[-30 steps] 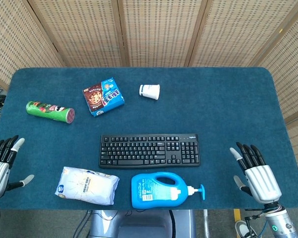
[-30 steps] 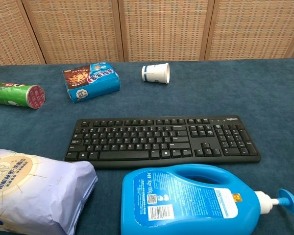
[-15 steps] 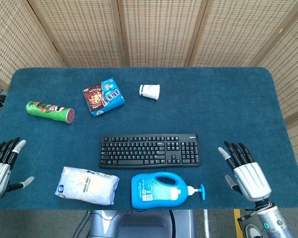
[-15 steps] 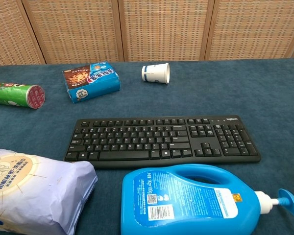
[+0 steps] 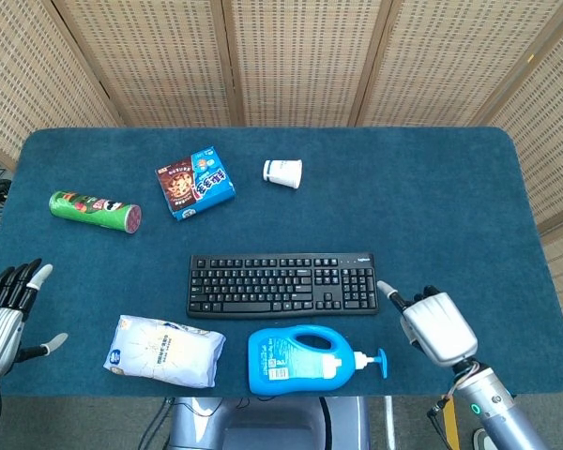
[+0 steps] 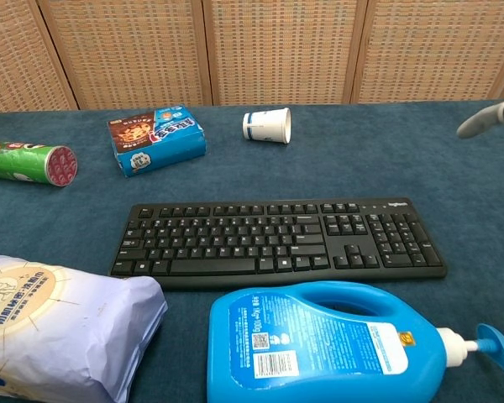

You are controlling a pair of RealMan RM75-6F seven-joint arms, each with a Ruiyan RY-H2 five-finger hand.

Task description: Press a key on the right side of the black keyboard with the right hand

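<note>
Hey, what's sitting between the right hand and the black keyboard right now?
Nothing: in the head view only bare blue tablecloth separates the right hand from the keyboard's right end. The blue bottle's pump lies nearer the front edge, off that stretch.

A blue-carpeted worktop (image 5: 432, 187) carries a black keyboard (image 5: 281, 284) at centre; a blue bottle (image 5: 305, 360) lying just before it; a white bag (image 5: 165, 351) front left; a green can (image 5: 95, 211), box (image 5: 195, 182) and tipped cup (image 5: 283, 172) behind.
</note>
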